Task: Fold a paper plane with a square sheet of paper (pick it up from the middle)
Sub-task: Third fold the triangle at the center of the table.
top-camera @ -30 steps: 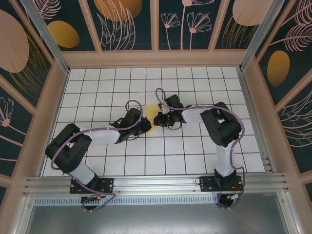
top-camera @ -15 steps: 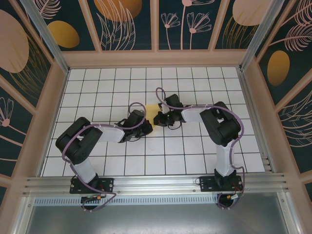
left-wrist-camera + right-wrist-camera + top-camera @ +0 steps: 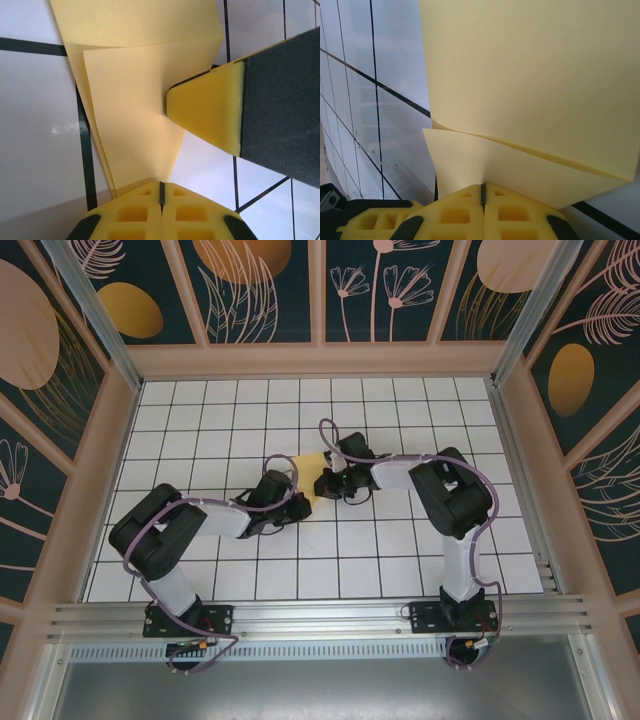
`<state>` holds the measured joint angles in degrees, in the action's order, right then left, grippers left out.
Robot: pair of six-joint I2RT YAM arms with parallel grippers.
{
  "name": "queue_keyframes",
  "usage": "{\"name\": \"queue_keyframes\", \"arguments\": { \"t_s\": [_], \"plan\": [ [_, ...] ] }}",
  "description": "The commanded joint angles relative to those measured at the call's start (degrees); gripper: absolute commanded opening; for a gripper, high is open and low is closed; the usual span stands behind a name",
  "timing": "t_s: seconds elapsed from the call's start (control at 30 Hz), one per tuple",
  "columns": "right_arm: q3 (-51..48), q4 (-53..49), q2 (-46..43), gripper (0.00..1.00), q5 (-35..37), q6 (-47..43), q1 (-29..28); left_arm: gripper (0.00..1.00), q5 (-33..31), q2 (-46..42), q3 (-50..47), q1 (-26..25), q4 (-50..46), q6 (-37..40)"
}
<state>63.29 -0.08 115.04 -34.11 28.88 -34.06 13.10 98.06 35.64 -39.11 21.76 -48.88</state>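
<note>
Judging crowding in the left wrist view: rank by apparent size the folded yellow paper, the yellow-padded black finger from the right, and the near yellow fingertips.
1. folded yellow paper
2. right gripper's yellow-padded black finger
3. left gripper's yellow fingertips, cropped and nearest the camera, so unsure.

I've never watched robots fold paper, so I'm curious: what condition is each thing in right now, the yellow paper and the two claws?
yellow paper: partly folded into overlapping layers with creases, pinched from two sides.
left gripper: shut on the yellow paper.
right gripper: shut on the yellow paper.
</note>
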Motion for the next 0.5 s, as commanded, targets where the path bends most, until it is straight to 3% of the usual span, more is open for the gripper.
{"name": "queue_keyframes", "arguments": {
  "t_s": [0.0, 0.47],
  "plan": [
    [-0.5, -4.3, 4.4, 0.00, 5.7, 0.4, 0.4, 0.00, 3.5, -1.0, -3.6, -0.5, -12.4, 2.5],
    [-0.4, -4.6, 4.6, 0.00, 5.7, 0.8, 0.5, 0.00, 1.1, -5.0, -3.7, -0.5, -16.9, 4.4]
  ]
}}
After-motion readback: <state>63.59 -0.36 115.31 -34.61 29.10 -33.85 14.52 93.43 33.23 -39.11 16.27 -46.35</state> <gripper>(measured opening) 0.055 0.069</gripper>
